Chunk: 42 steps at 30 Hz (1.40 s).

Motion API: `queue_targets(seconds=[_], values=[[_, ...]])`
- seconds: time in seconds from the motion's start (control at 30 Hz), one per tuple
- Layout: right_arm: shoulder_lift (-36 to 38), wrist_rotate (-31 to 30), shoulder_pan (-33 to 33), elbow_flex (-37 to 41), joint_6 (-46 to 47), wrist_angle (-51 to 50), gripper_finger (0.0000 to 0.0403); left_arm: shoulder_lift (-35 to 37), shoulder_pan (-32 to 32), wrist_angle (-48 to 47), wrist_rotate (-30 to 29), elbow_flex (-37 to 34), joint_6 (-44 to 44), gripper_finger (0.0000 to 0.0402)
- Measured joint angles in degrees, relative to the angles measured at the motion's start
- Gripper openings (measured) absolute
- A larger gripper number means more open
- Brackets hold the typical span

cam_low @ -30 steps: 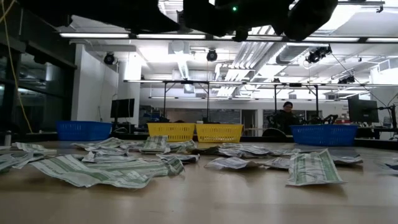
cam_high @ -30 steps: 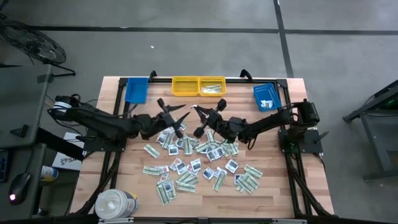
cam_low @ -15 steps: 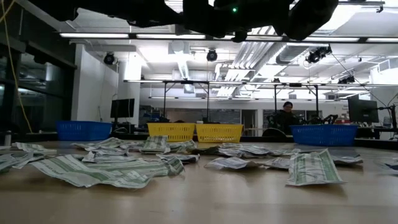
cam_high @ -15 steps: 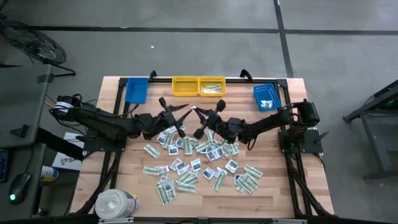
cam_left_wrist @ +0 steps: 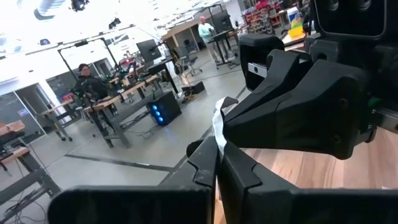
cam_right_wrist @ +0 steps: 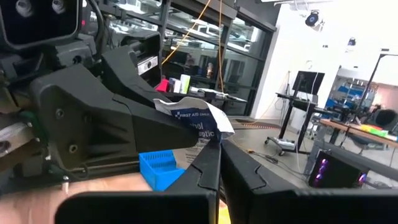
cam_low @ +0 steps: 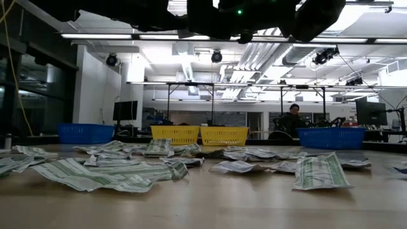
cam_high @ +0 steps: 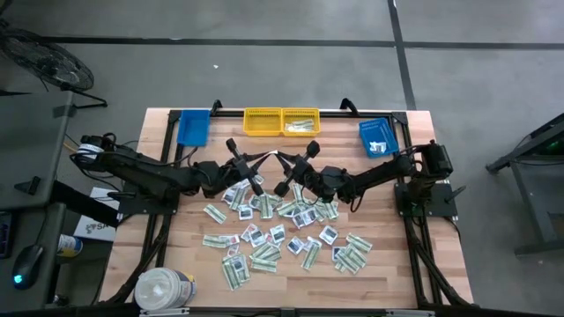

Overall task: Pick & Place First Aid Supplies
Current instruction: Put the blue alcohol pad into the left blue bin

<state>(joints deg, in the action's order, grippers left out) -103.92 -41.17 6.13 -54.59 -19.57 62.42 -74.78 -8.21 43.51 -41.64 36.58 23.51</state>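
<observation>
Many first aid supplies point(cam_high: 282, 231), green-white strips and small white packets, lie flat and scattered on the wooden table point(cam_high: 397, 264); the low view shows them too point(cam_low: 121, 173). One white packet with blue print point(cam_right_wrist: 196, 121) is held in the air over the far edge of the pile. My left gripper point(cam_high: 267, 158) and my right gripper point(cam_high: 281, 158) meet tip to tip there, both shut on this packet point(cam_high: 274, 155). My left gripper pinches one edge of the white packet point(cam_left_wrist: 217, 127) between its two fingers. It comes in level from the table's left. The packet shows edge-on and stands up past the fingertips, clear of the table. My right gripper pinches the packet's opposite edge point(cam_right_wrist: 208, 138) between its two fingers, level, from the table's right. The printed face stands above the fingers, a little crumpled, and is lifted clear of the pile.
Two yellow bins point(cam_high: 263, 121) point(cam_high: 301, 121) stand at the far edge, with a blue bin at the far left point(cam_high: 193, 126) and another at the far right point(cam_high: 379, 136). A big white round tub point(cam_high: 163, 288) sits at the near left corner.
My left gripper has shut on the packet that my right gripper holds up. Both arms have stayed in place, and the packet has stayed in the air between them.
</observation>
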Motion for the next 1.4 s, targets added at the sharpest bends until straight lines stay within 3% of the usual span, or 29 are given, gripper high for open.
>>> queue_targets(seconds=[0.2,0.47,0.6,0.8,1.03,1.23,1.4], values=[[0.4,-2.1,0.3,0.0,-3.3,0.0,0.0061,0.0,0.0,-0.5,-3.3,0.0,0.3,0.0001],[3.6,-19.8,1.8,0.0,-4.7,-6.0,0.0180,0.0,1.9,-1.4,-19.5,0.0,6.5,0.0001],[4.2,-23.8,3.0,0.0,-5.0,-11.6,0.0210,0.0,8.1,-7.3,-22.1,0.0,2.6,0.0000],[4.2,-29.2,4.9,0.0,-4.1,-17.6,0.0219,0.0,22.1,-20.4,-14.6,0.1,-14.5,0.0000],[4.2,-35.4,6.6,0.0,-3.1,-24.1,0.0211,0.0,41.1,-53.8,3.9,9.0,-37.4,0.0000],[4.2,-34.6,6.7,0.0,2.0,-29.1,0.0212,0.0,52.0,-71.2,15.0,16.0,-41.8,0.0000],[4.2,-33.6,6.6,0.0,4.4,-30.6,0.0209,0.0,53.4,-77.1,15.2,17.8,-42.9,0.0000]])
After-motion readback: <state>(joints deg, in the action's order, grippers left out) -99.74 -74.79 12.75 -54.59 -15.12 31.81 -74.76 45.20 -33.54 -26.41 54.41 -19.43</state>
